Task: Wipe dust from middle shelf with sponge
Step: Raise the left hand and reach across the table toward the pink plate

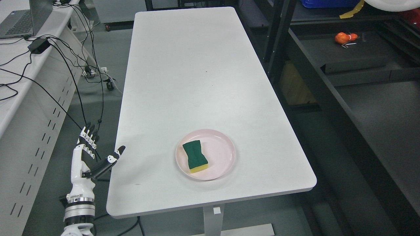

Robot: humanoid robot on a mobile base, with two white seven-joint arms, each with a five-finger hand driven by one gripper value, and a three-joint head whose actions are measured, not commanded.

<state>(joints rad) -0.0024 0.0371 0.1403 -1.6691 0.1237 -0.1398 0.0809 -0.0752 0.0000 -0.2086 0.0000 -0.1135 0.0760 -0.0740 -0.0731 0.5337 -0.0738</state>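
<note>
One sponge (195,156), green on top with a yellow underside, lay flat in one pale pink plate (226,164), set a little left of the plate's middle and resting inside the rim. No brand or lettering could be read on the sponge, the plate or anything else in view; any print was too small to make out.

One white table (197,72) carried the plate near its front edge, the rest of the top bare. One robot hand showed: the left hand (86,154), white with dark fingertips, was raised off the table's front left corner, beside the edge and not touching it. Its fingers (88,134) were spread and straight and its thumb stuck out toward the table; it held nothing. It stood well apart from the plate and sponge.

To the right stood one dark metal shelf rack (328,98) with flat grey shelves. On an upper shelf lay one small orange object (344,38), too small to identify. To the left ran one white desk (19,82) bearing one laptop (23,18), only partly in view, one black power adapter (38,46), and several black cables (70,65) hanging down toward the floor; their exact number could not be counted.
</note>
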